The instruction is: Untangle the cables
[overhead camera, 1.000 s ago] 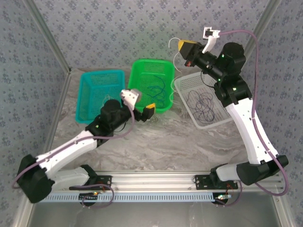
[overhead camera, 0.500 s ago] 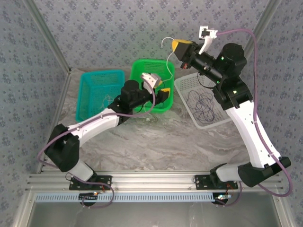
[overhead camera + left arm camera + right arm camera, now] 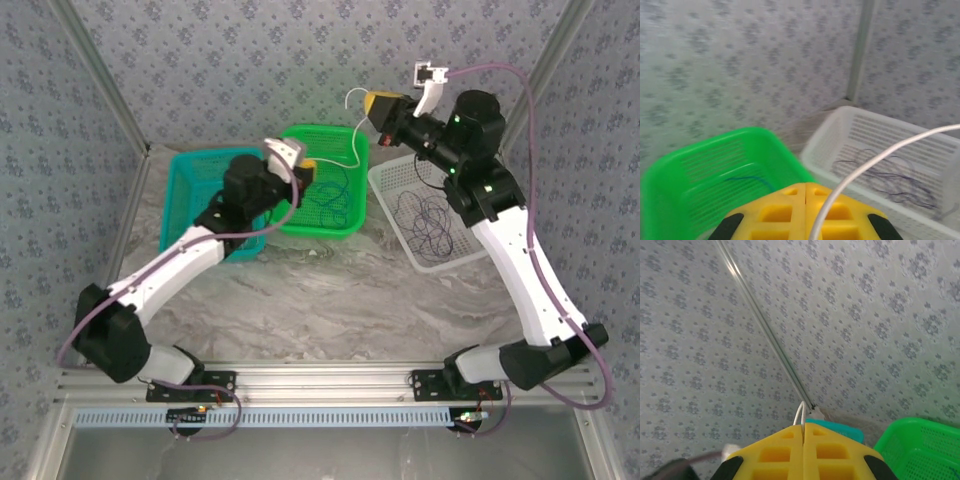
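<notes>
Top external: my left hand (image 3: 306, 166), upper centre of frame, over left side of green basket (image 3: 320, 228), pressed together on white cable (image 3: 357, 140). My right hand (image 3: 376, 100), higher and to right, pinching same cable; it runs between both hands. Blue cable (image 3: 335, 195) lies in green basket, dark cables (image 3: 430, 215) in white basket (image 3: 391, 215).

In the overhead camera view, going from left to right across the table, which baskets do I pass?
teal basket → green basket → white basket
</notes>
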{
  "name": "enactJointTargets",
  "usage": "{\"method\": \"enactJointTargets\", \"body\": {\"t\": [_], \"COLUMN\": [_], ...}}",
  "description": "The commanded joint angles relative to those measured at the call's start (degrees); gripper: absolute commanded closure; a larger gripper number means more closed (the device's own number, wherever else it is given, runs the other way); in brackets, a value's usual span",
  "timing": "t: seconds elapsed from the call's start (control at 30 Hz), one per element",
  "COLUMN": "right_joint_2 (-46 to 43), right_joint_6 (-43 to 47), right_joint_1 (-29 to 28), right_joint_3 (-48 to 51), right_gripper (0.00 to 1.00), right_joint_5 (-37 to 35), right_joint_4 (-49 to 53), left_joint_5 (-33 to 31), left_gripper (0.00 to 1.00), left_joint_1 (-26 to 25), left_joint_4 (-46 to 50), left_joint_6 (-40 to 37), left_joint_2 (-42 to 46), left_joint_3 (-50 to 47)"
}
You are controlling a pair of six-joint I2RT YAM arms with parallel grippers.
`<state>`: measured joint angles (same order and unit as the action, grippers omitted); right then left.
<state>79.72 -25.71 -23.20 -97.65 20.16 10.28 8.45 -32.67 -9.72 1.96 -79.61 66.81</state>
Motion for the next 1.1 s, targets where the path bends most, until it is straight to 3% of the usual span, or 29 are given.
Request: {"method": "enactJointTargets", "body": {"t": [0.0, 0.17, 0.27, 0.47, 0.8, 0.83, 0.87, 0.97, 1.0, 1.07], "right_joint_2": [8.0, 21.6, 24.5, 25.3, 15.8, 14.6, 13.6, 10.4, 9.3, 6.3], "right_joint_6": [-4.7, -6.8, -5.9, -2.4, 3.5, 4.1, 5.1, 9.5, 11.0, 13.8], "right_joint_1": [0.3, -1.5, -1.7, -0.8, 1.1, 1.3, 1.4, 1.6, 1.9, 2.5], "right_joint_3": [-2.2, -10.0, -9.6, -9.2, 3.0, 4.4, 5.5, 8.2, 9.3, 12.7], "right_gripper": [0.92, 0.25, 0.0, 0.0, 0.0, 0.0, 0.0, 0.0, 0.0, 0.0], "right_joint_5": [1.1, 7.7, 7.6, 6.7, 4.5, 4.4, 3.9, 1.1, 0.0, -4.0], "right_joint_4": [0.9, 1.1, 0.4, 5.7, 10.8, 11.1, 11.9, 15.2, 15.8, 16.2], "left_joint_5": [-2.4, -4.6, -3.8, -1.4, 0.6, 0.2, -0.8, -4.1, -4.7, -7.6], "left_gripper": [1.0, 1.0, 1.0, 1.0, 0.99, 0.93, 0.8, 0.15, 0.04, 0.01], "left_joint_1": [3.3, 11.0, 15.8, 23.2, 28.2, 28.3, 28.2, 28.3, 28.3, 28.1], "left_joint_4": [8.8, 14.8, 15.0, 14.9, 13.9, 15.4, 16.6, 19.7, 20.8, 24.1], "left_joint_6": [-2.2, 0.1, 2.4, 6.3, 11.3, 11.6, 12.1, 13.5, 13.6, 13.8], "left_joint_2": [4.2, 7.8, 8.8, 3.8, -7.3, -8.6, -9.6, -11.4, -11.6, -11.7], "left_joint_3": [-0.4, -2.4, -4.6, -4.4, -2.5, -1.8, -1.3, -0.5, -0.1, 1.0]}}
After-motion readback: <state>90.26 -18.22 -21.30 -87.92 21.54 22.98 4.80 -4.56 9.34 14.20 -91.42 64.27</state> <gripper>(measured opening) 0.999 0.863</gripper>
